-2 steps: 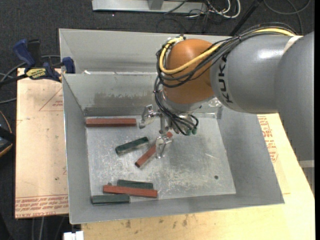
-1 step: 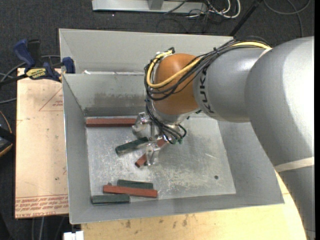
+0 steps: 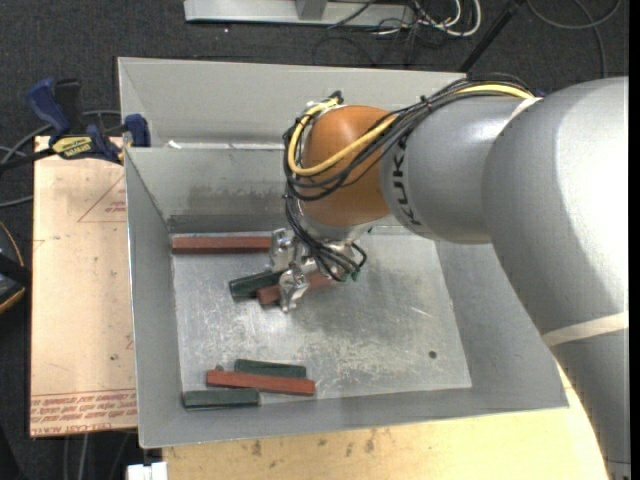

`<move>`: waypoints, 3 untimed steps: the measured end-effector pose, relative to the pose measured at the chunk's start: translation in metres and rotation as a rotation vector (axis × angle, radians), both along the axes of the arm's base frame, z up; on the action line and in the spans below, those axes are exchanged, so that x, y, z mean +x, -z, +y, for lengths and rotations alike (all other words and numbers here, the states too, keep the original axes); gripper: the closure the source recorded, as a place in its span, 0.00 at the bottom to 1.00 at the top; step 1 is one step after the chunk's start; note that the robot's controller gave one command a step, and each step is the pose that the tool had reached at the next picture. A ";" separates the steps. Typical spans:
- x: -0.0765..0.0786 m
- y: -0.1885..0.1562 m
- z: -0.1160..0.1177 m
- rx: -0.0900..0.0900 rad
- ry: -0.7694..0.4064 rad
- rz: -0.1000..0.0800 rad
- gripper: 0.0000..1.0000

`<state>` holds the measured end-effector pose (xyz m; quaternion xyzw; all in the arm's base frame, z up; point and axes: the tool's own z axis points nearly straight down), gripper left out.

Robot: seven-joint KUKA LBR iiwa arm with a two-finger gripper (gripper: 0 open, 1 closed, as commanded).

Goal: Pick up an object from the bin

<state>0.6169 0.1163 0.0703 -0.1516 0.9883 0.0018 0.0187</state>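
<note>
My gripper (image 3: 288, 276) is low in the middle of the bin, below the arm's orange cover. It stands right over the right ends of a dark green bar (image 3: 248, 285) and a short red-brown bar (image 3: 268, 296), which lie side by side and point left. I cannot see whether it touches them. A longer red-brown bar (image 3: 220, 243) lies flat just to the upper left, along the back wall.
Near the bin's front left lie three more bars close together: a dark green bar (image 3: 272, 368), a red-brown bar (image 3: 262, 382) and another dark green bar (image 3: 220, 399). The thick arm covers the bin's right side.
</note>
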 end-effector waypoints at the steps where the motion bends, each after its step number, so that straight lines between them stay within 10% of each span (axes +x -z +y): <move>1: 0.000 -0.001 0.000 0.000 -0.007 -0.001 1.00; 3: -0.001 -0.015 0.000 -0.005 -0.008 0.017 1.00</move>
